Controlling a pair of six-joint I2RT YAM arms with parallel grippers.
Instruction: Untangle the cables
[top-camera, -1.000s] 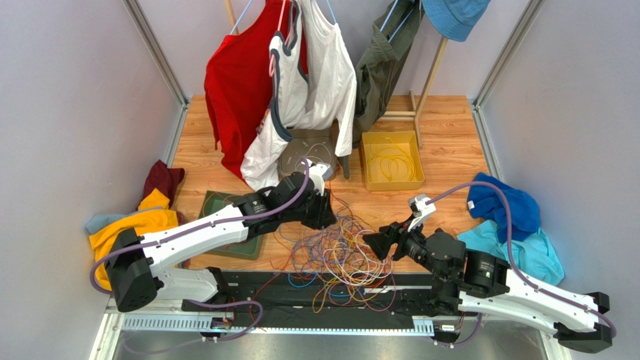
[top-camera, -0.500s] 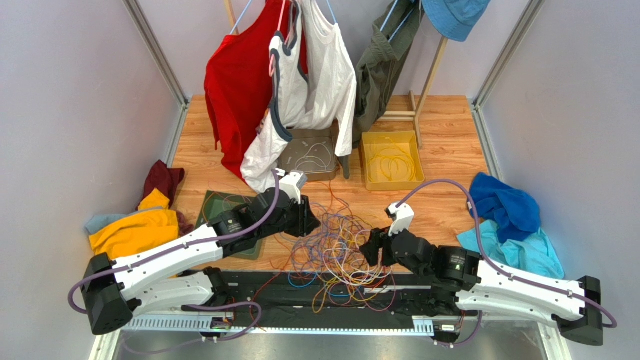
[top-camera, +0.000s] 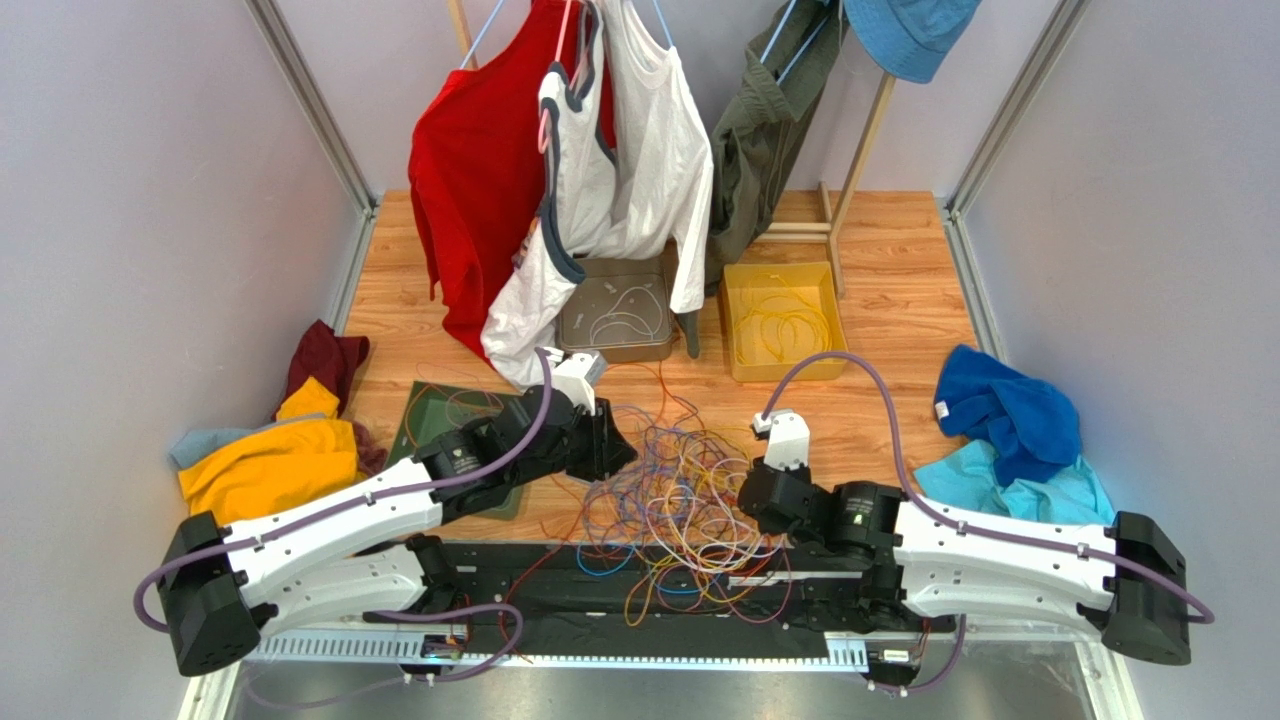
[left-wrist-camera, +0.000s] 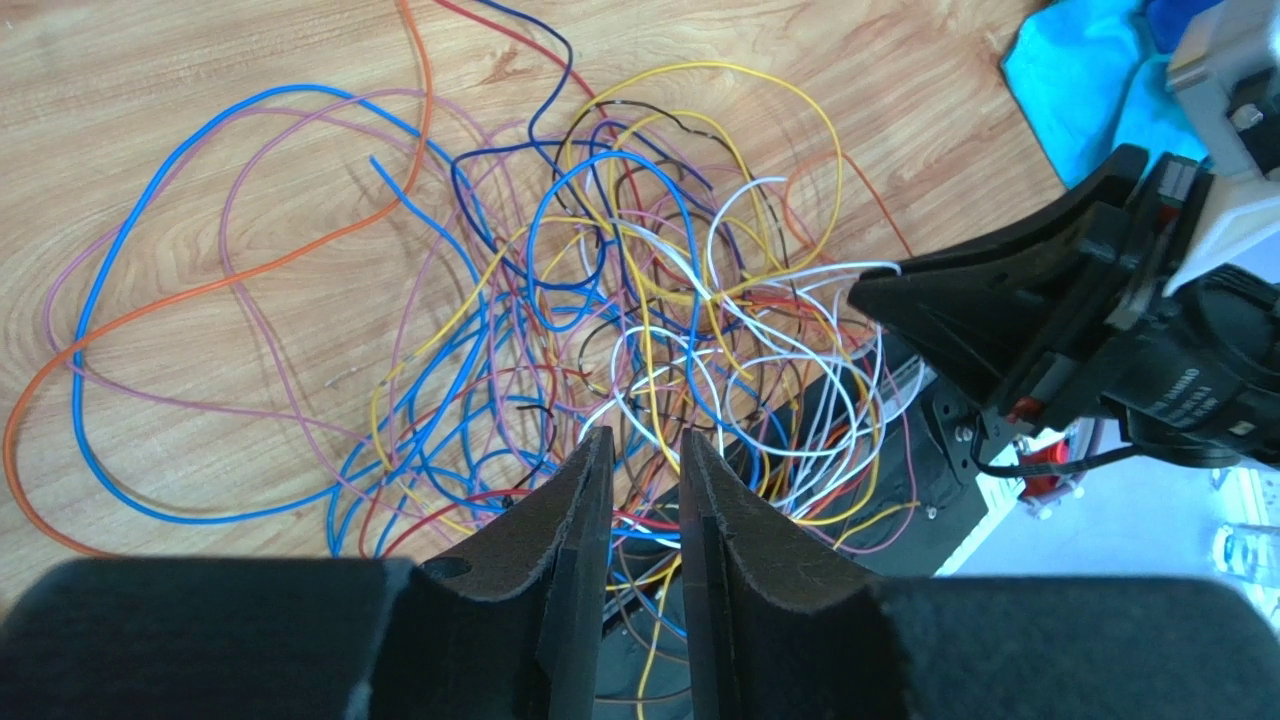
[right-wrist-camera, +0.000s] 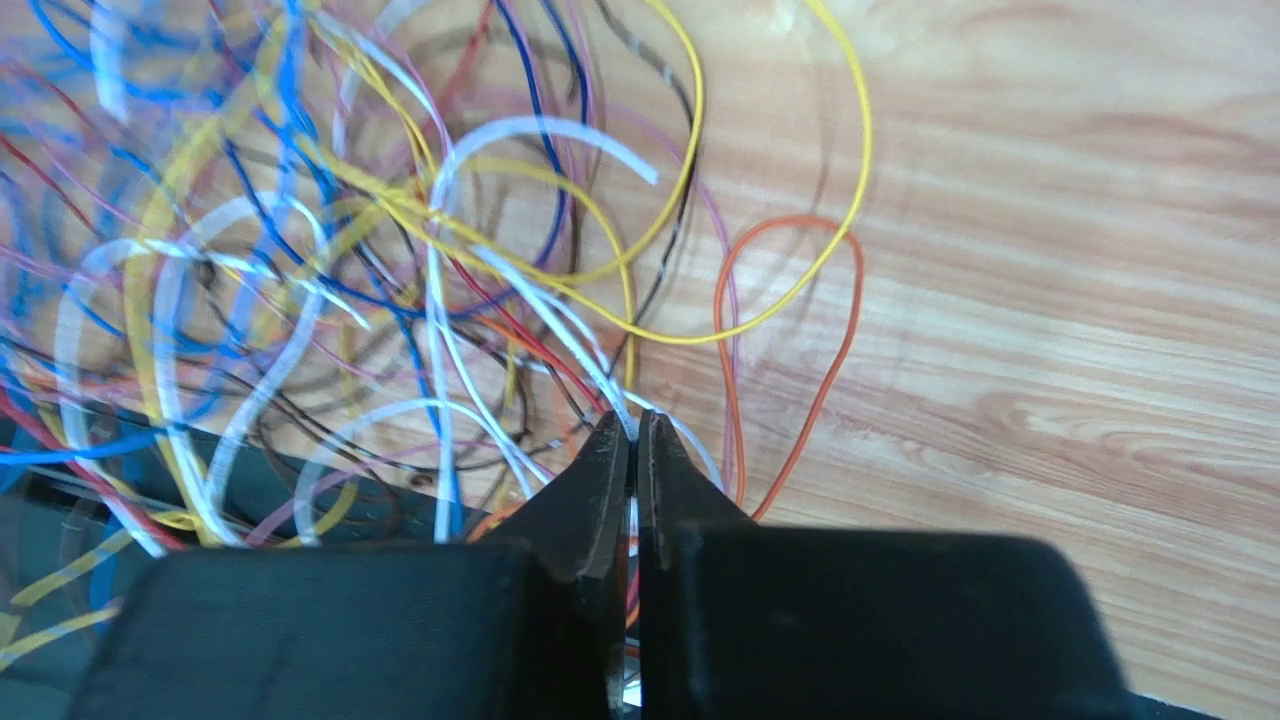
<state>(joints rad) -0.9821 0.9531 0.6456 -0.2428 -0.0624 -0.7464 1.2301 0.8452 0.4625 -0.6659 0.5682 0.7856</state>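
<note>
The cables are spread in a loose snarl on the wooden worktop, nearer the arm bases than the yellow tray. The left gripper is held near-left of that tray, its fingers narrowly parted over the snarl with nothing clamped. The right gripper, straight nearward of the tray, is clenched on a white strand.

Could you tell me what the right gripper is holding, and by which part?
A thin white cable, apparently pinched mid-run between the right gripper's fingertips.
</note>
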